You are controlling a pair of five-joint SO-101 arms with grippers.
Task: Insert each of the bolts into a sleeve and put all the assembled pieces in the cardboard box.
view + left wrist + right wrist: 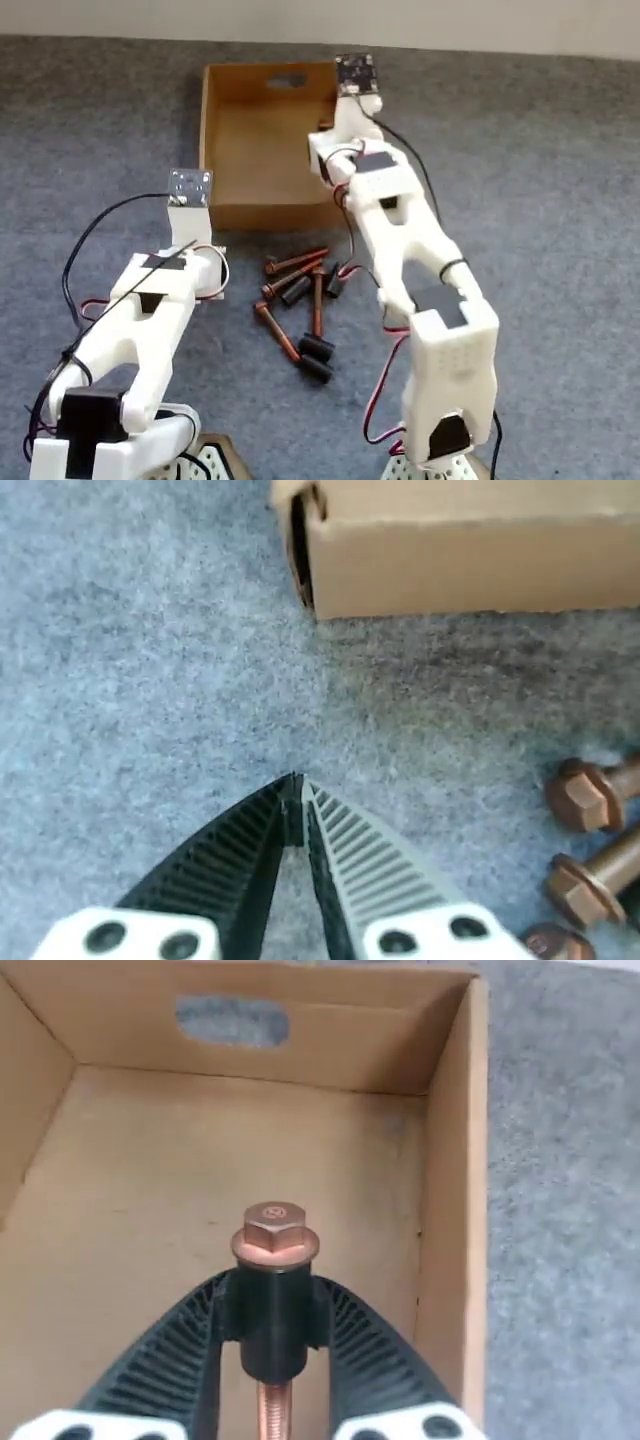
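The right fingers [195, 1340] are closed on a black sleeve [270, 1330] that already has a copper bolt [275, 1232] through it. The bolt's head sits against one end of the sleeve and its threaded shank comes out of the other. Gripping the sleeve rather than the bolt probably keeps the pair together as one piece. The piece hangs inside the box [455, 1160], above its floor and below the rim. In the high view this is over the box's right part, so I judge the step in hand to be letting this assembly go. The left fingers [240, 860] are shut tip to tip with nothing between them. They are low over the grey bench [130, 630], just off the box's near corner. Close beside them are the loose bolts [295, 263] and loose sleeves [317, 348], heaped on the bench in front of the box, between the two arms. That spot seems to keep the left arm out of the other's way yet close to the parts left to join. By my reckoning, most of the task remains.
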